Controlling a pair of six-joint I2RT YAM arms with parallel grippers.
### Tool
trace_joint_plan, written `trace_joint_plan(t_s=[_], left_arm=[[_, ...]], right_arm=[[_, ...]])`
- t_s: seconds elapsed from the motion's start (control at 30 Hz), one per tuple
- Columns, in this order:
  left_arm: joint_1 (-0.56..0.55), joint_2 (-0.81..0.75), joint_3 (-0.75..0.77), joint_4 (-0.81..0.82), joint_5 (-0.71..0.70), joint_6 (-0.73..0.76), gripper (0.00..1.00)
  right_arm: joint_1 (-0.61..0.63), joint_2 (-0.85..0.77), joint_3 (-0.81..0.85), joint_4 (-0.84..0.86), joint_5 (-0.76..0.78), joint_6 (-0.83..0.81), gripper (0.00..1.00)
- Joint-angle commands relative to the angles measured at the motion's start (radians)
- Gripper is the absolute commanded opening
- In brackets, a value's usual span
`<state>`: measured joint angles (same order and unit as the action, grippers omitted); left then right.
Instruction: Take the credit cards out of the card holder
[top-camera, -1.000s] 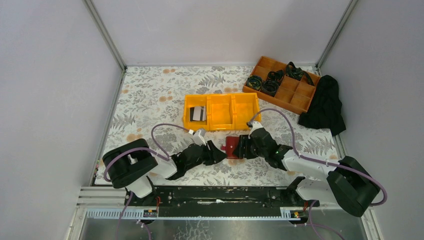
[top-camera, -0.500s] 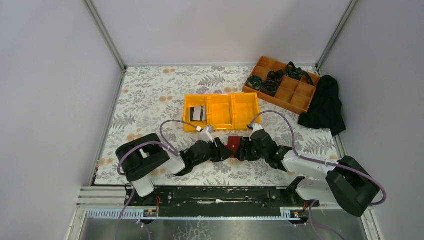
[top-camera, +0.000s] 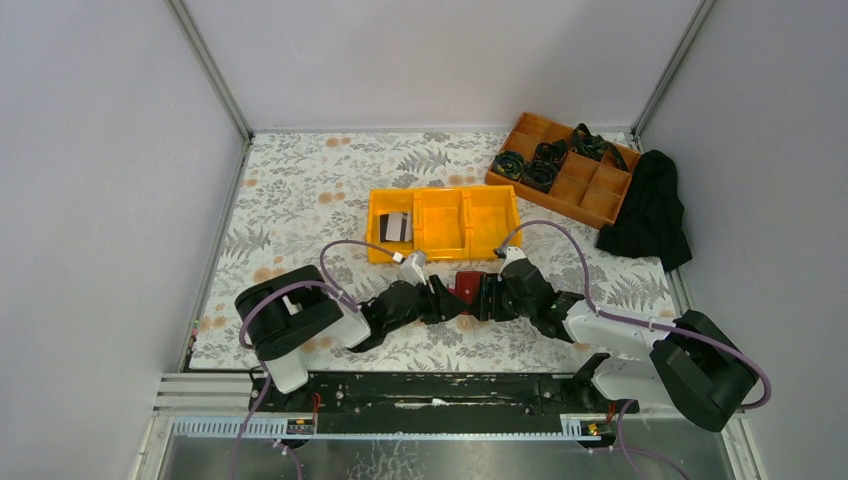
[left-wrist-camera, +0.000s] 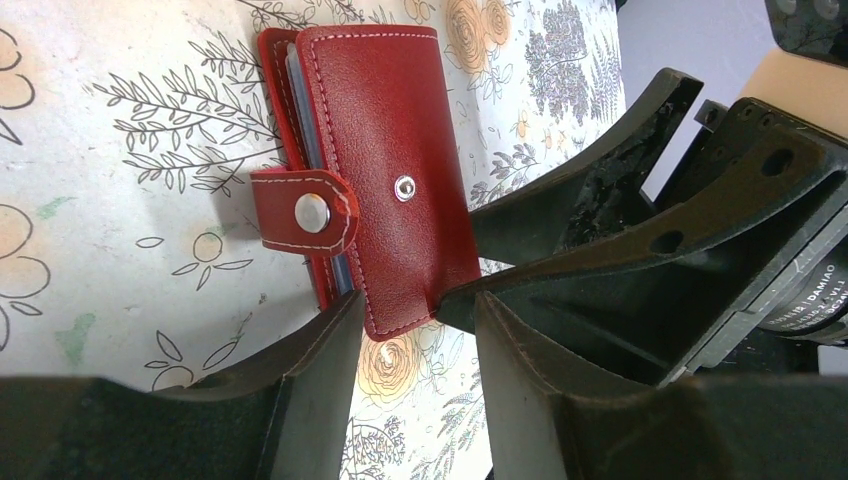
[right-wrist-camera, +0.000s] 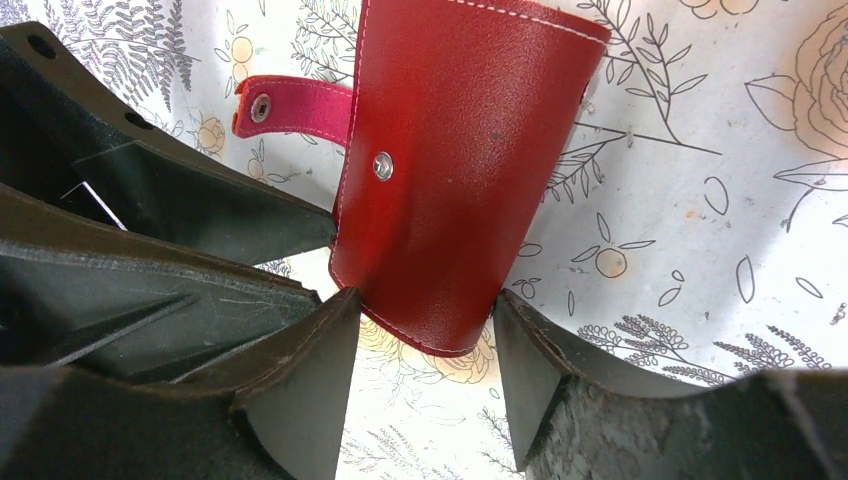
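The red card holder (top-camera: 465, 286) lies on the flowered table between both grippers. Its strap (right-wrist-camera: 290, 105) is unsnapped and sticks out sideways. My right gripper (right-wrist-camera: 420, 300) is part open across the holder's (right-wrist-camera: 460, 170) width, with both pads on its long edges and its cover bowed. My left gripper (left-wrist-camera: 415, 310) stands open round the holder's (left-wrist-camera: 385, 150) near corner. One of its fingers is at the edge, the other apart. Blue-grey inner leaves (left-wrist-camera: 297, 90) show at the holder's side. Whether cards sit inside I cannot tell. One grey-white and one black credit card (top-camera: 396, 228) lie in the yellow bin.
The yellow three-compartment bin (top-camera: 470, 222) stands just behind the holder. An orange-brown divided tray (top-camera: 590, 195) with black coils sits at the back right, with a black cloth (top-camera: 650, 210) beside it. Grey walls close in the table on three sides.
My left arm has swung right, and its gripper has come up to the holder opposite the right gripper. The right gripper and the holder have barely moved.
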<state>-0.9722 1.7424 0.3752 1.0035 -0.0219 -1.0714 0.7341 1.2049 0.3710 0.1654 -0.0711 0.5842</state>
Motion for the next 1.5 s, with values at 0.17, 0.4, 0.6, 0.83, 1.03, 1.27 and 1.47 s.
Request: trace_joint_plan(t_s=[0.17, 0.4, 0.6, 0.83, 1.03, 1.27, 1.47], left_arm=[[0.015, -0.021, -0.022, 0.088, 0.038, -0.015, 0.52], [0.047, -0.045, -0.108, 0.141, 0.021, -0.03, 0.52], [0.053, -0.001, -0.102, 0.19, 0.045, -0.04, 0.52], [0.053, 0.048, -0.027, 0.185, 0.091, -0.023, 0.52], [0.053, 0.096, -0.017, 0.227, 0.093, -0.024, 0.51], [0.054, 0.116, 0.002, 0.241, 0.115, -0.028, 0.51], [0.053, 0.152, 0.048, 0.264, 0.16, -0.03, 0.47]], right_arm=[[0.004, -0.047, -0.001, 0.008, 0.005, 0.004, 0.59], [0.003, -0.04, 0.0, 0.017, 0.002, 0.002, 0.6], [0.003, -0.021, 0.005, 0.026, -0.006, 0.002, 0.6], [0.004, -0.025, 0.003, 0.018, 0.001, 0.003, 0.6], [0.002, -0.025, 0.002, 0.017, 0.003, 0.001, 0.6], [0.003, -0.023, 0.0, 0.021, 0.003, 0.004, 0.6], [0.004, -0.074, -0.002, -0.009, 0.012, 0.003, 0.6]])
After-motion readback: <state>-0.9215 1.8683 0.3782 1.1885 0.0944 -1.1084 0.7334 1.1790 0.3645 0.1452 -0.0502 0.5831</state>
